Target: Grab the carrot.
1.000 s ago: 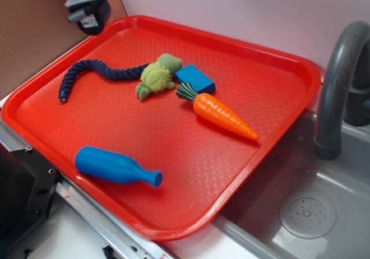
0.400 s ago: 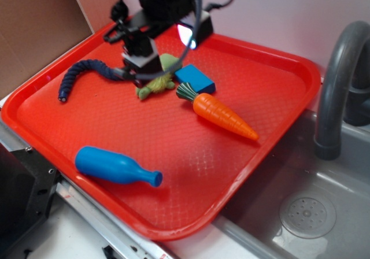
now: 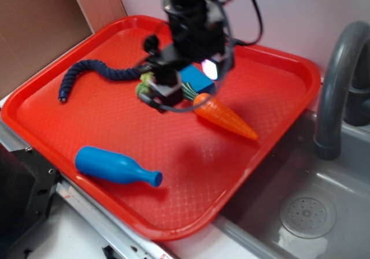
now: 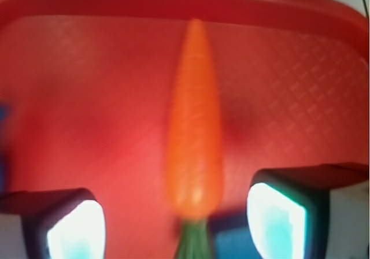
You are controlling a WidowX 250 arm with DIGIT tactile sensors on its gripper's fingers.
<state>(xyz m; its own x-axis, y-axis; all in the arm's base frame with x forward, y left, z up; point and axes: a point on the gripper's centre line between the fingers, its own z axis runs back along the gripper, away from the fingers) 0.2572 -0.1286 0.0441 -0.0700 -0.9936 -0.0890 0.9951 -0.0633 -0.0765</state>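
My fingers (image 4: 72, 224), spread wide, straddle the carrot (image 4: 195, 132) at its thick end; its tip points to 12 o'clock on the red tray (image 4: 300, 97). Likely light, stiff, ridged plastic: grip across the broad shoulder above the leaves (image 4: 193, 241).

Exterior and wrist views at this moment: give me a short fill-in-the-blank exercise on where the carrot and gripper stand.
1. The carrot lies on the red ____.
2. In the wrist view the carrot's pointed tip faces ____ from the gripper.
3. The gripper's fingers stand ____, one on each side of the carrot's thick end.
4. The bottle near the tray's front edge is ____ in colour.

Missing words: tray; away; open; blue
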